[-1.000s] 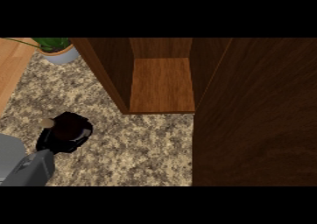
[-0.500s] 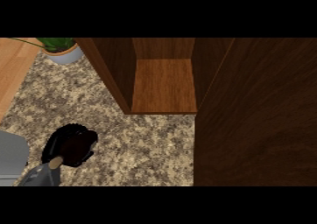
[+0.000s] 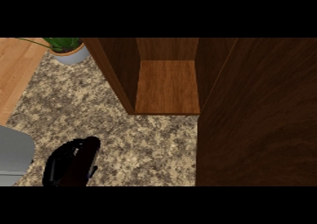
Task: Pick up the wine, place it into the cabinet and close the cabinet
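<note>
Wine (image 3: 77, 168) sits low at the left of the view, a dark bottle we hold in our left hand (image 3: 61, 162), whose black fingers curl round its body and hide most of it. We judge the grasp is taken from the side so the bottle stays upright while it travels, with its neck and top hidden by the fingers. It hangs over the speckled worktop (image 3: 122, 131), well short of the cabinet (image 3: 167, 87), which stands open ahead with its bare wooden shelf facing us, ready to take the bottle. The broad dark panel on the right (image 3: 261, 113) looks to us like the cabinet's door swung out, left that way so the opening stays free until the bottle is inside; we cannot be sure of that. Our right hand shows nowhere in the view.

Counting what we see: one bottle, one cabinet with one shelf, one potted plant (image 3: 67, 50) at the far left corner, and one grey object (image 3: 9, 153) at the left edge, which we cannot identify.
</note>
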Tool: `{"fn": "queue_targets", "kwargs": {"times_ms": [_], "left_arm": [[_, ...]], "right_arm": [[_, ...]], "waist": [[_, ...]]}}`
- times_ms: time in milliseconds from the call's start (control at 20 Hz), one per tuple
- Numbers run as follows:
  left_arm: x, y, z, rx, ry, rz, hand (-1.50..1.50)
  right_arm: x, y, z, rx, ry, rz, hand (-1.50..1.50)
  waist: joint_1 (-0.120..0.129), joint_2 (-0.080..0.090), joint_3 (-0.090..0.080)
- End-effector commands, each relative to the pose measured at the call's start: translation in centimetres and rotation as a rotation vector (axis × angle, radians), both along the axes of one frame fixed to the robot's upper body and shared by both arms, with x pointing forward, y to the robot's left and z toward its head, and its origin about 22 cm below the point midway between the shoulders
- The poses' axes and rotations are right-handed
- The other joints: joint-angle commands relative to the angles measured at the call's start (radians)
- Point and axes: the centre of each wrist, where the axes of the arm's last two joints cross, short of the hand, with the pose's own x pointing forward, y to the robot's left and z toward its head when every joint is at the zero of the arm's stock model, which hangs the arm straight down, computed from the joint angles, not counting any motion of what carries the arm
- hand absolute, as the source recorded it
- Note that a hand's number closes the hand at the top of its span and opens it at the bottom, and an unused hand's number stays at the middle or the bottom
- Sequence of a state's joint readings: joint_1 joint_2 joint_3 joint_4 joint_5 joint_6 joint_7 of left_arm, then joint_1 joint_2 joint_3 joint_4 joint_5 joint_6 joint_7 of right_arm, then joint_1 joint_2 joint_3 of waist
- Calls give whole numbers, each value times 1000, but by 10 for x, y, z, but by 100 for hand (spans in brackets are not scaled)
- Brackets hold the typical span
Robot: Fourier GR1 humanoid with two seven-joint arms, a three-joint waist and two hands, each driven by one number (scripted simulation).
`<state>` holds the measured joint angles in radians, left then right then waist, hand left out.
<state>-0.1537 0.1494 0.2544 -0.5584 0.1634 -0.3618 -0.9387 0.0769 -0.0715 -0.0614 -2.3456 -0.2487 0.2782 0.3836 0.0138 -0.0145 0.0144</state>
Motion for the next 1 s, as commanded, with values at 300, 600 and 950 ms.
{"fn": "queue_targets", "kwargs": {"times_ms": [300, 600, 950], "left_arm": [[-40, -68, 13, -139, -78, -146, 150], [-27, -78, 84, -149, -96, -169, 150], [-35, -115, 137, -174, -129, -181, 150]], "right_arm": [[0, 11, -7, 22, 21, -9, -150], [9, -8, 0, 8, -8, -10, -150], [1, -19, -15, 16, 16, 30, -150]], "waist": [[4, 8, -12], [-3, 12, -13], [-13, 13, -14]]}}
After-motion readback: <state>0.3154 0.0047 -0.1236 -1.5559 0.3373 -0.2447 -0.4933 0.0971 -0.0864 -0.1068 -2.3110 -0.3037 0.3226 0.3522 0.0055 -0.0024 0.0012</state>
